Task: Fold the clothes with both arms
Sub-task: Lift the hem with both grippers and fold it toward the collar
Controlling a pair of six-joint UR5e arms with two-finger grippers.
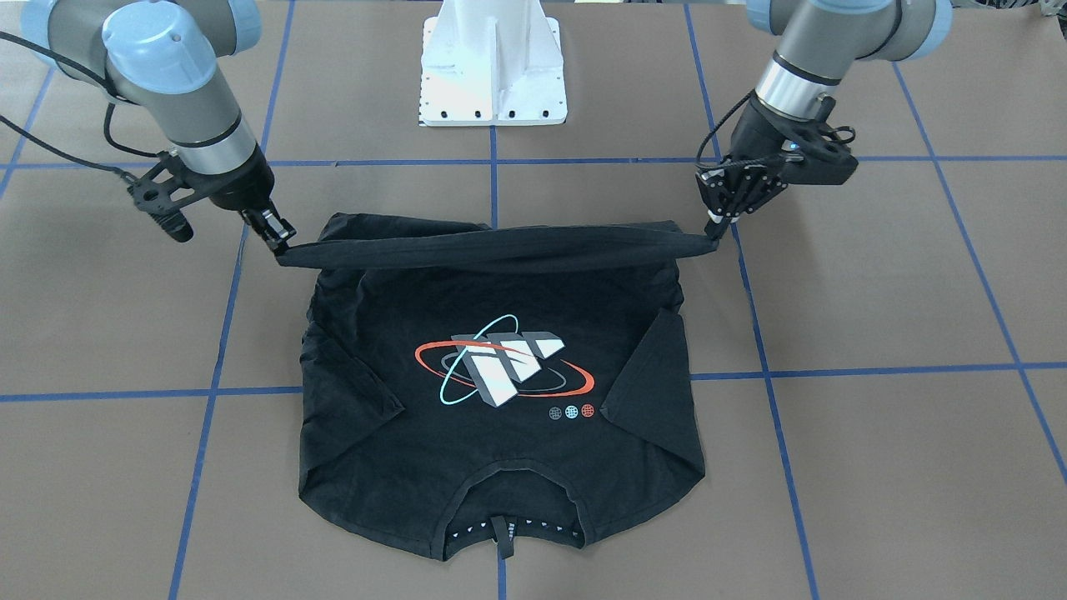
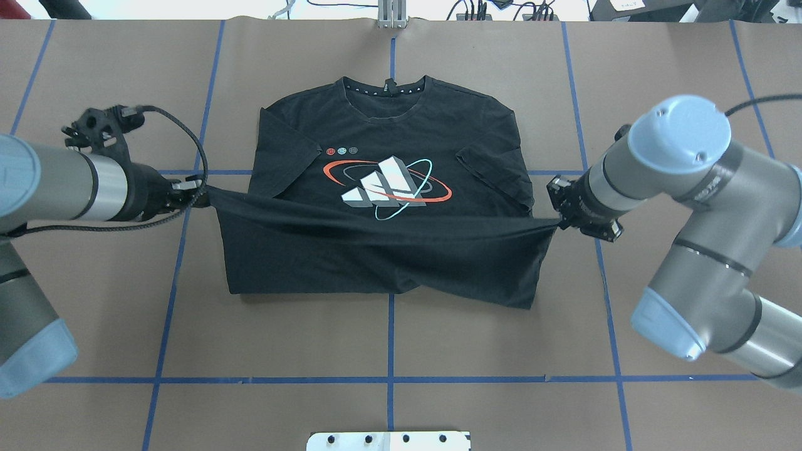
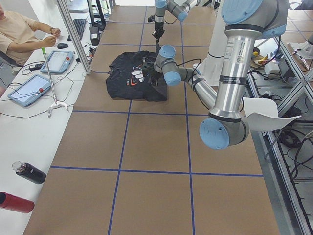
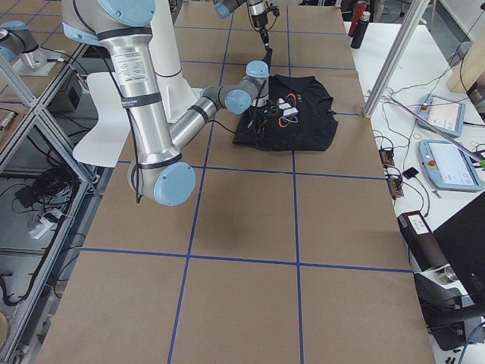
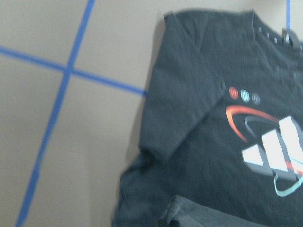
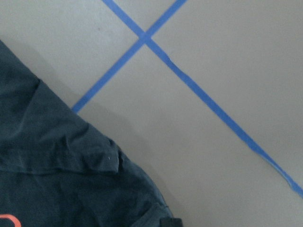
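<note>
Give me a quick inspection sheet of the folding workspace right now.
Surface: brown table with blue tape grid.
Job's things: black T-shirt, logo up, sleeves folded in, hem lifted and stretched between both grippers.
Clutter: nothing seen.
Grippers: left gripper and right gripper, jaws shut on the hem corners.
Cables: black cable loops at the left wrist, clear of the shirt.
Surroundings: operator, tablets and bottles at a side bench.
</note>
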